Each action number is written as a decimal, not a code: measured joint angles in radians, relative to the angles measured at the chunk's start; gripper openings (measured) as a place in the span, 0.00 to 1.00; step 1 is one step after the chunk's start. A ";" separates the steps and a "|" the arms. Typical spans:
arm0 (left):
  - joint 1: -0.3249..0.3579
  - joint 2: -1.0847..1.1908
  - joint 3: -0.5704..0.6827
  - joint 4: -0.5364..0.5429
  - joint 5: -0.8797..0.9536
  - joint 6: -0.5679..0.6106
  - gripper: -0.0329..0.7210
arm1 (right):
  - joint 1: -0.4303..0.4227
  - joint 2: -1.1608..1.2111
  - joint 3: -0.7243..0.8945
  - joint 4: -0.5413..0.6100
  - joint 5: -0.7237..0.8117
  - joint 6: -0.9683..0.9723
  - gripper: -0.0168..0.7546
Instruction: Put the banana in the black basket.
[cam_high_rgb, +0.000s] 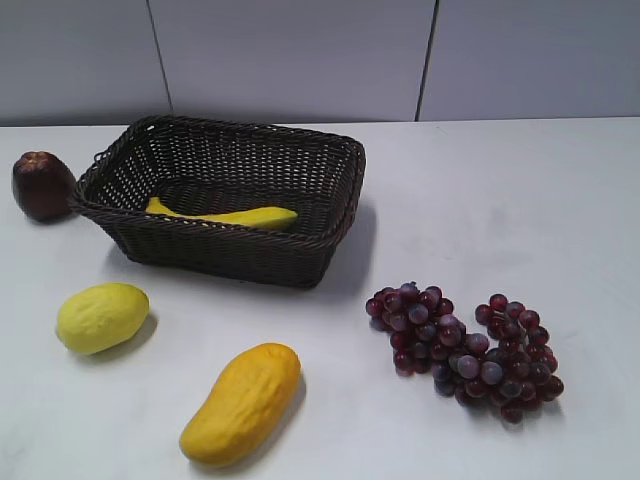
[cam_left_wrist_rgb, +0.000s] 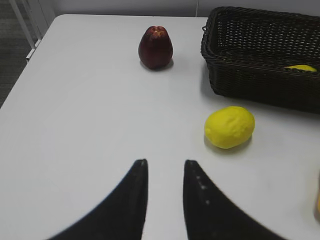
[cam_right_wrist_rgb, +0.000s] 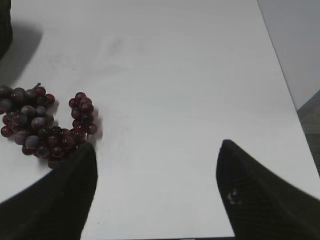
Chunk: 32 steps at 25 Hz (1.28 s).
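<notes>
The banana (cam_high_rgb: 230, 216) lies flat inside the black basket (cam_high_rgb: 220, 255), along its near wall. In the left wrist view a bit of the banana (cam_left_wrist_rgb: 301, 68) shows over the basket's wall (cam_left_wrist_rgb: 260, 85). My left gripper (cam_left_wrist_rgb: 165, 162) is empty, its fingers a small gap apart, over bare table well short of the basket. My right gripper (cam_right_wrist_rgb: 157, 145) is wide open and empty over bare table, right of the grapes. Neither gripper shows in the exterior view.
A yellow lemon (cam_high_rgb: 102, 317) and an orange-yellow mango (cam_high_rgb: 242, 402) lie in front of the basket. A dark red fruit (cam_high_rgb: 42, 186) stands left of it. A bunch of purple grapes (cam_high_rgb: 465, 350) lies at the right front. The lemon (cam_left_wrist_rgb: 229, 127) is right of my left gripper.
</notes>
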 joint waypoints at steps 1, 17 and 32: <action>0.000 0.000 0.000 0.000 0.000 0.000 0.36 | -0.006 -0.026 0.016 0.007 0.003 -0.001 0.79; 0.000 0.000 0.000 0.000 0.000 0.000 0.36 | -0.060 -0.154 0.110 0.081 -0.005 -0.076 0.79; 0.000 0.000 0.000 0.000 0.000 0.000 0.36 | -0.062 -0.154 0.110 0.081 -0.006 -0.076 0.79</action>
